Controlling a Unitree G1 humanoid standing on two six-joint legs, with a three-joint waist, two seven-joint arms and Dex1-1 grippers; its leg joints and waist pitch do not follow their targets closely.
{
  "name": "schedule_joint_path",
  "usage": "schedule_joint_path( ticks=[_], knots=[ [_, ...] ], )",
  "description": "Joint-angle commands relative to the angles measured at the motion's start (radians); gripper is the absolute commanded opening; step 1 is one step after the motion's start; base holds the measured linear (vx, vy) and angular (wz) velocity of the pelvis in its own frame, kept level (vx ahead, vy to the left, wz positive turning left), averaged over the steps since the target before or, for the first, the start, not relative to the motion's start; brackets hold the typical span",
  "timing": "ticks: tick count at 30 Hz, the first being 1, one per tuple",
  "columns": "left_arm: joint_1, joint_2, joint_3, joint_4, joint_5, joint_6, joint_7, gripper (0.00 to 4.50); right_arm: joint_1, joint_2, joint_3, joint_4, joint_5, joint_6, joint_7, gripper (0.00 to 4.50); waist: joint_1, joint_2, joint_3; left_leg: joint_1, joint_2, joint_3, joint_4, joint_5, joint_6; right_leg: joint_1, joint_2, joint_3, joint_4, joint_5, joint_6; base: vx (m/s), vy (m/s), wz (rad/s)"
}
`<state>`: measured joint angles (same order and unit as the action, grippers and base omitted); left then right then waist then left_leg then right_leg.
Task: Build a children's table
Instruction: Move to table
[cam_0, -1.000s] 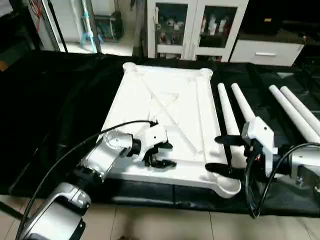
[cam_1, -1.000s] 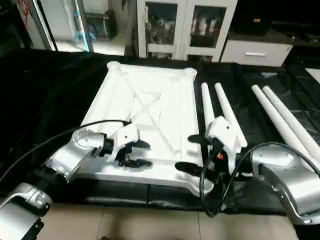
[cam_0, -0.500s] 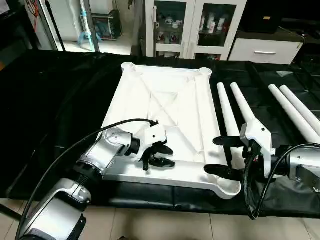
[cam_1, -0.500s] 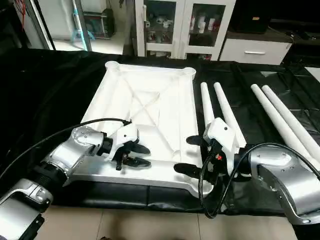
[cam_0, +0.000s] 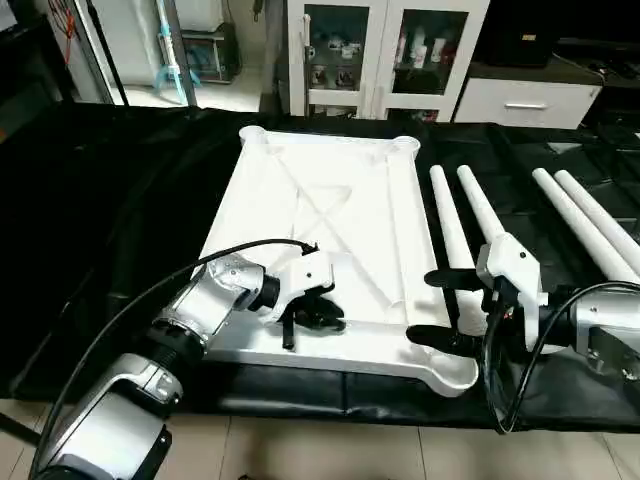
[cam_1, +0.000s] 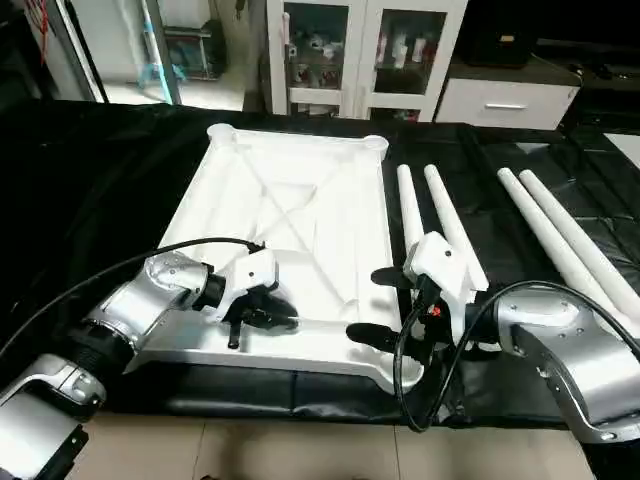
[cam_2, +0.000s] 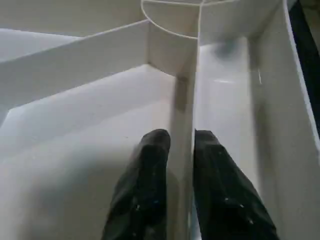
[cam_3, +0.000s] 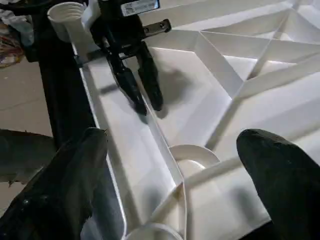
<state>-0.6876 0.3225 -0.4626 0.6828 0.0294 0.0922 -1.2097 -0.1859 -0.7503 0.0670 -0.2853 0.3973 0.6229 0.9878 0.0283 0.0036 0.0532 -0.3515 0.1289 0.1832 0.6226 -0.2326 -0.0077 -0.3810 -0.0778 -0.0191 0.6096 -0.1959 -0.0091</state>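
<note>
The white table top (cam_0: 330, 190) lies ribbed side up on the black cloth, a round socket at each corner. My left gripper (cam_0: 320, 318) is low over its near edge. Its two black fingers (cam_2: 155, 150) press on either side of a thin upright rib (cam_2: 184, 100), so it is shut on that rib. The right wrist view shows this grip too, with the left gripper (cam_3: 140, 95) astride the rib. My right gripper (cam_0: 442, 308) stands wide open, one finger on each side of the near right corner socket (cam_3: 192, 155). Several white legs (cam_0: 452, 225) lie to the right of the top.
The black-draped work table (cam_0: 120, 200) ends close in front of me, with tiled floor (cam_0: 330, 450) below. A glass-door cabinet (cam_0: 380, 55) and a white drawer unit (cam_0: 525, 100) stand behind. A black cable (cam_0: 160, 290) arcs over my left forearm.
My left gripper's fingers have closed in from wide apart onto the rib. The right gripper has stayed open at the corner socket. The camera has shifted slightly.
</note>
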Motion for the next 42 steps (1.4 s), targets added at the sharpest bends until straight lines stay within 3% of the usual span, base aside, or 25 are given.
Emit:
schedule_joint_path(
  ticks=[1, 3, 9, 10, 13, 15, 16, 18, 21, 23, 24, 29, 31, 35, 42],
  knots=[
    [0.040, 0.029, -0.040, 0.061, 0.058, 0.036, -0.001, 0.48, -0.007, -0.011, 0.004, 0.009, -0.005, -0.011, -0.002, 4.50, 0.002, -0.019, -0.044, 0.003, 0.104, -0.049, -0.098, -0.226, 0.025, 0.024, -0.093, 0.047, -0.088, -0.328, -0.211, 0.000, 0.000, 0.00],
    [0.037, 0.034, -0.030, 0.071, 0.065, 0.034, 0.017, 0.22, -0.011, -0.009, 0.008, 0.013, -0.010, -0.015, -0.006, 4.50, 0.000, -0.020, -0.043, 0.003, 0.102, -0.049, -0.098, -0.233, 0.026, 0.024, -0.092, 0.046, -0.090, -0.343, -0.212, 0.000, 0.000, 0.00],
    [0.026, 0.057, 0.027, 0.100, 0.061, 0.036, 0.093, 0.03, -0.017, 0.001, 0.011, 0.022, -0.023, -0.025, -0.016, 4.50, -0.004, -0.018, -0.037, 0.002, 0.102, -0.054, -0.103, -0.295, 0.005, 0.018, -0.092, 0.046, -0.098, -0.447, -0.185, 0.000, 0.000, 0.00],
    [0.026, 0.065, 0.038, 0.101, 0.058, 0.036, 0.103, 0.03, -0.016, 0.003, 0.010, 0.022, -0.025, -0.027, -0.018, 4.50, -0.004, -0.013, -0.037, 0.002, 0.102, -0.057, -0.103, -0.303, 0.000, 0.019, -0.094, 0.046, -0.097, -0.461, -0.180, 0.000, 0.000, 0.00],
    [0.034, 0.105, 0.092, 0.084, 0.034, 0.055, 0.135, 0.03, -0.010, 0.010, 0.008, 0.025, -0.032, -0.035, -0.031, 4.50, -0.028, -0.018, -0.033, -0.013, 0.097, -0.070, -0.108, -0.356, -0.018, 0.020, -0.095, 0.040, -0.102, -0.565, -0.133, 0.000, 0.000, 0.00],
    [0.052, 0.145, 0.121, 0.064, 0.029, 0.068, 0.157, 0.03, -0.006, 0.017, 0.007, 0.024, -0.037, -0.042, -0.043, 4.50, -0.044, -0.012, -0.036, -0.023, 0.095, -0.083, -0.111, -0.369, -0.025, 0.025, -0.097, 0.034, -0.104, -0.590, -0.108, -0.016, 0.005, -0.22],
    [0.053, 0.146, 0.122, 0.064, 0.029, 0.068, 0.158, 0.03, -0.006, 0.017, 0.007, 0.024, -0.037, -0.042, -0.043, 4.50, -0.044, -0.012, -0.036, -0.023, 0.095, -0.083, -0.111, -0.369, -0.025, 0.025, -0.097, 0.034, -0.104, -0.590, -0.108, -0.008, 0.006, -0.25],
    [0.064, 0.162, 0.135, 0.054, 0.025, 0.069, 0.166, 0.03, -0.005, 0.021, 0.010, 0.026, -0.039, -0.046, -0.047, 4.50, -0.053, -0.002, -0.042, -0.031, 0.099, -0.092, -0.116, -0.349, -0.024, 0.034, -0.097, 0.021, -0.100, -0.468, -0.134, -0.003, 0.010, -0.26],
    [0.084, 0.180, 0.141, 0.025, 0.029, 0.065, 0.170, 0.03, -0.013, 0.036, 0.014, 0.044, -0.062, -0.068, -0.076, 4.50, -0.045, -0.008, -0.045, -0.015, 0.100, -0.081, -0.109, -0.307, -0.009, 0.026, -0.097, 0.025, -0.098, -0.331, -0.191, 0.001, 0.002, -0.07],
    [0.098, 0.184, 0.148, 0.003, 0.028, 0.073, 0.179, 0.03, -0.023, 0.050, 0.015, 0.063, -0.082, -0.083, -0.106, 4.50, -0.042, -0.008, -0.046, -0.017, 0.099, -0.073, -0.106, -0.262, 0.001, 0.028, -0.098, 0.025, -0.096, -0.297, -0.215, 0.000, 0.000, 0.00],
    [0.110, 0.185, 0.150, -0.017, 0.028, 0.078, 0.178, 0.03, -0.029, 0.059, 0.015, 0.074, -0.093, -0.086, -0.125, 4.50, -0.039, -0.008, -0.047, -0.012, 0.098, -0.067, -0.103, -0.245, 0.010, 0.025, -0.094, 0.026, -0.095, -0.285, -0.226, 0.000, 0.000, 0.00],
    [0.151, 0.183, 0.143, -0.071, 0.053, 0.083, 0.221, 0.03, -0.034, 0.088, 0.008, 0.094, -0.111, -0.076, -0.181, 4.50, -0.033, -0.013, -0.050, -0.014, 0.097, -0.061, -0.099, -0.164, 0.043, 0.031, -0.091, 0.025, -0.084, -0.206, -0.248, 0.000, 0.000, 0.00],
    [0.159, 0.182, 0.139, -0.065, 0.067, 0.080, 0.245, 0.03, -0.031, 0.093, 0.007, 0.094, -0.112, -0.073, -0.187, 4.50, -0.028, -0.013, -0.049, -0.008, 0.095, -0.056, -0.097, -0.167, 0.050, 0.030, -0.089, 0.025, -0.088, -0.233, -0.245, 0.000, 0.000, 0.00],
    [0.160, 0.197, 0.142, -0.048, 0.076, 0.064, 0.249, 0.03, -0.030, 0.094, 0.006, 0.094, -0.119, -0.075, -0.192, 4.50, -0.024, -0.012, -0.048, -0.008, 0.096, -0.055, -0.100, -0.176, 0.043, 0.030, -0.086, 0.023, -0.090, -0.286, -0.222, 0.000, 0.000, 0.00],
    [0.175, 0.272, 0.195, -0.090, 0.041, 0.040, 0.212, 0.03, -0.047, 0.103, -0.019, 0.123, -0.121, -0.089, -0.226, 4.50, -0.038, -0.011, -0.047, -0.011, 0.095, -0.057, -0.104, -0.218, 0.015, 0.029, -0.085, 0.022, -0.093, -0.343, -0.195, 0.000, 0.000, 0.00]
  ],
)
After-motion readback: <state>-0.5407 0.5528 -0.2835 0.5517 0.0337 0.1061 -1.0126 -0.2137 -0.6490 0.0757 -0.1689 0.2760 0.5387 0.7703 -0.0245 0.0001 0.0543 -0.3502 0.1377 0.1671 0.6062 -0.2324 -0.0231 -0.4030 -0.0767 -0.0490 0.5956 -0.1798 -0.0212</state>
